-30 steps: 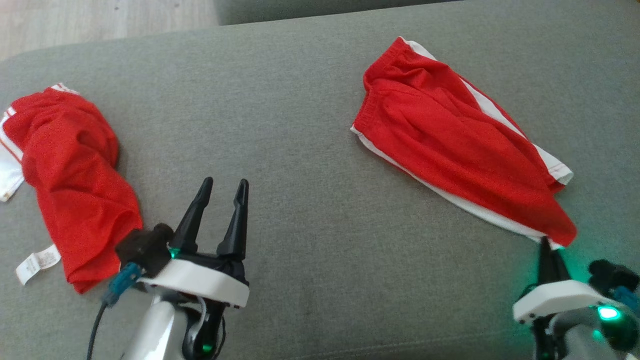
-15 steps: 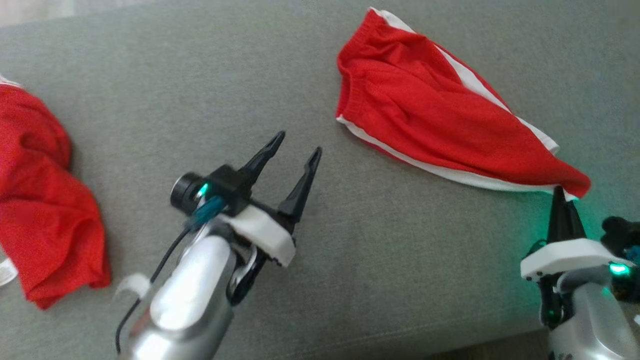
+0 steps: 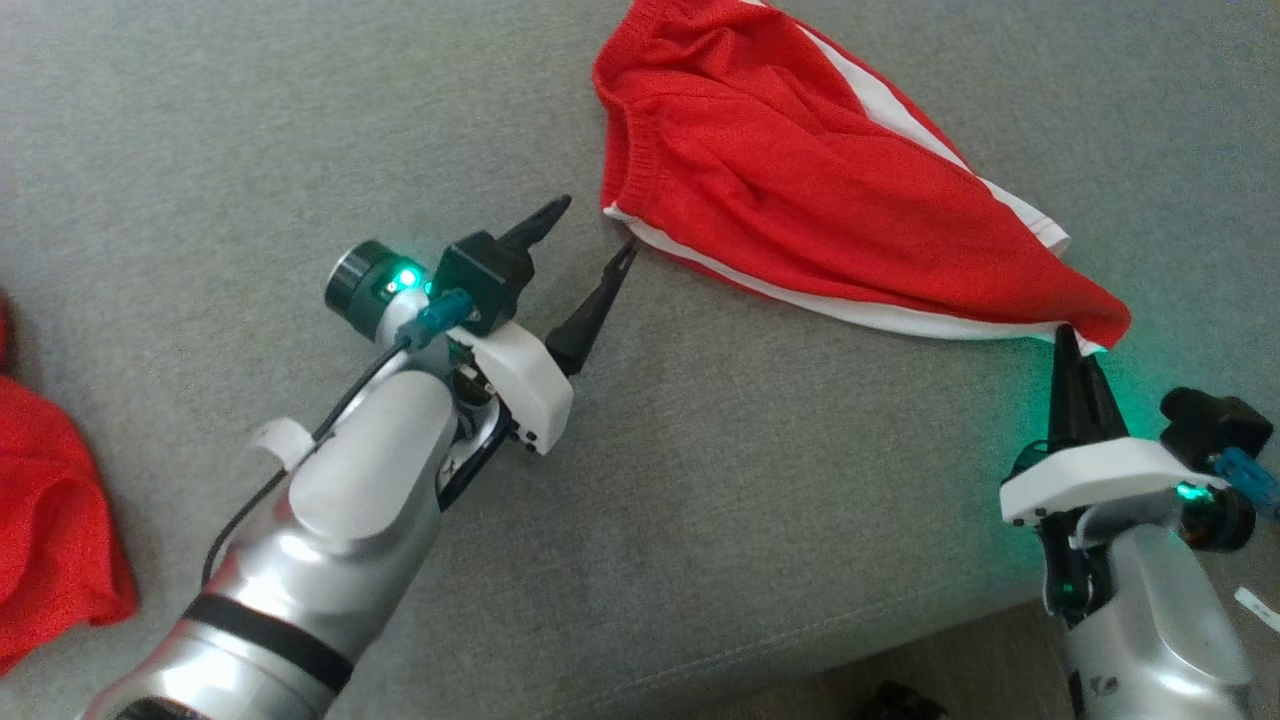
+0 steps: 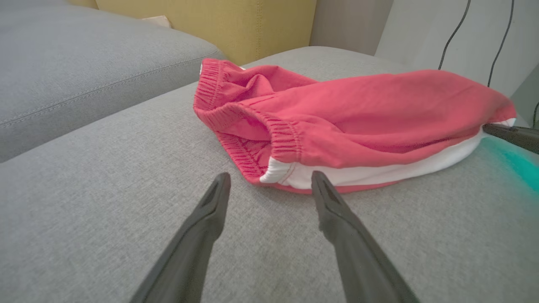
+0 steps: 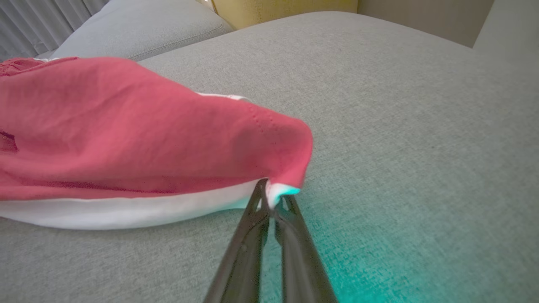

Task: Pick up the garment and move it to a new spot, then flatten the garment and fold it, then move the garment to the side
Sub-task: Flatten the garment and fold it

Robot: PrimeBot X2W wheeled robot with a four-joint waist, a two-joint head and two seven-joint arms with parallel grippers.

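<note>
The garment (image 3: 800,190) is a pair of red shorts with white side stripes, lying crumpled on the grey cushion (image 3: 750,480). My right gripper (image 3: 1066,338) is shut on the garment's near right corner, the white hem (image 5: 276,191) pinched between its tips. My left gripper (image 3: 590,228) is open, its tips just short of the elastic waistband corner (image 4: 280,170) at the garment's left end, nothing between its fingers (image 4: 332,206). The right gripper's dark tip (image 4: 511,136) also shows at the far end of the garment (image 4: 358,122) in the left wrist view.
A second red cloth (image 3: 50,520) lies at the far left edge of the cushion. The cushion's front edge (image 3: 900,640) runs along the lower right, with floor below it. Another grey cushion (image 4: 84,63) and a yellow backrest (image 4: 252,21) stand behind.
The camera has tilted down and right, shifting the whole picture. My left gripper has reached forward and right to the waistband corner. The right gripper stays shut on the hem corner.
</note>
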